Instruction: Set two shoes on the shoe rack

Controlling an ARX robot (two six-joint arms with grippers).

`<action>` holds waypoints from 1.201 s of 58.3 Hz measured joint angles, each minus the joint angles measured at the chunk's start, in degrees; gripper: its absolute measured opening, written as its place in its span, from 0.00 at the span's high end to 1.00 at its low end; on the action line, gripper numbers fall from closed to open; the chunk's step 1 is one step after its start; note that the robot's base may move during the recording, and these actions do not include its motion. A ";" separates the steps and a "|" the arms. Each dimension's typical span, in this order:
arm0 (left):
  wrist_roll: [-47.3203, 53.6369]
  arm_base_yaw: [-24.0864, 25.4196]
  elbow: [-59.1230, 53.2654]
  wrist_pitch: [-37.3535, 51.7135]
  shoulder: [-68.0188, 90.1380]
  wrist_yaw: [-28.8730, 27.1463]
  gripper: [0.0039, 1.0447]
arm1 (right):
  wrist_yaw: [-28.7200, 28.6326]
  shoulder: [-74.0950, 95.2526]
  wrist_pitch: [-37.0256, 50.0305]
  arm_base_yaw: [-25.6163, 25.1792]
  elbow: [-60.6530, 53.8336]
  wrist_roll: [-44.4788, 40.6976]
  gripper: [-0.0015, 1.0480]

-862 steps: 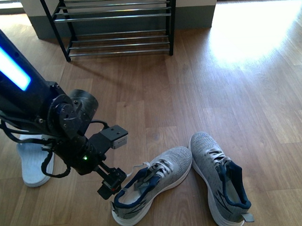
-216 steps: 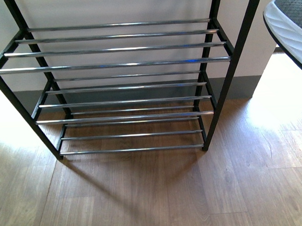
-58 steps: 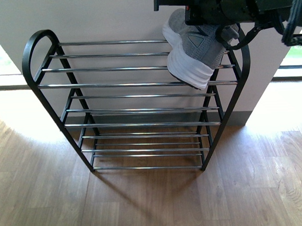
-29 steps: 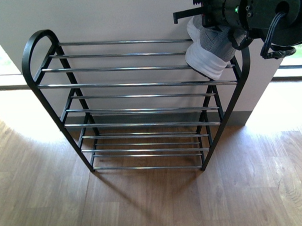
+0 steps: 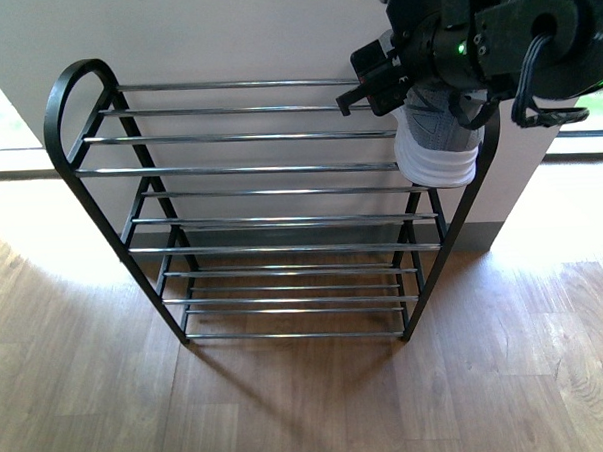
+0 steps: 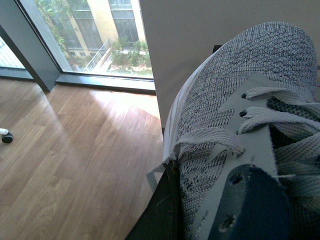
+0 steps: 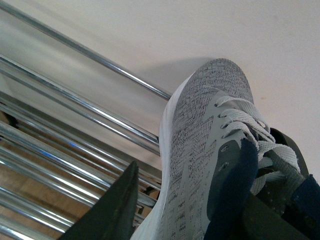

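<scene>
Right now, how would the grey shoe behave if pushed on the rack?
The shoe looks knit, so probably soft and light. Its heel seems to overhang the front bar of the shoe rack, so it may tip forward. Smooth chrome bars might let it slide.

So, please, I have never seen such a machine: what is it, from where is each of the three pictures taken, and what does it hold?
It is a robot with two arms, each ending in a gripper, a two-fingered hand. The front picture comes from a camera on its body: a black shoe rack with chrome bars stands on a wooden floor, and the right arm reaches to a grey shoe at the right end of the top tier. Whether it rests on the bars, I cannot tell. The other two come from cameras on the wrists, so everything looks very close. There the right gripper is partly open at that same shoe, and the left gripper seems to hold the second shoe, with a window behind.
</scene>
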 joint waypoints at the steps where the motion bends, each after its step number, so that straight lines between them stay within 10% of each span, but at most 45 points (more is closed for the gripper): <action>1: 0.00 0.00 0.00 0.00 0.00 -0.02 0.99 | -1.14 -1.05 -1.29 -0.11 -0.20 1.09 0.44; 16: 0.00 0.02 0.00 0.00 0.00 -0.07 0.99 | -8.39 -17.68 -18.29 -3.52 -1.18 21.92 0.07; 24: 0.00 0.00 0.00 0.00 0.00 0.04 0.99 | 4.33 -18.78 4.98 -4.13 -10.08 19.26 0.24; 34: 0.00 0.02 0.00 0.00 0.00 -0.13 0.99 | 3.87 -24.24 26.47 -6.62 -27.87 16.28 0.49; 56: 0.00 0.00 0.00 0.00 0.00 0.11 0.99 | -0.72 -38.97 32.20 -11.85 -47.17 15.28 0.98; 70: 0.00 0.00 0.00 0.00 0.00 -0.02 0.99 | -3.10 -47.95 32.37 -14.60 -55.91 15.06 0.98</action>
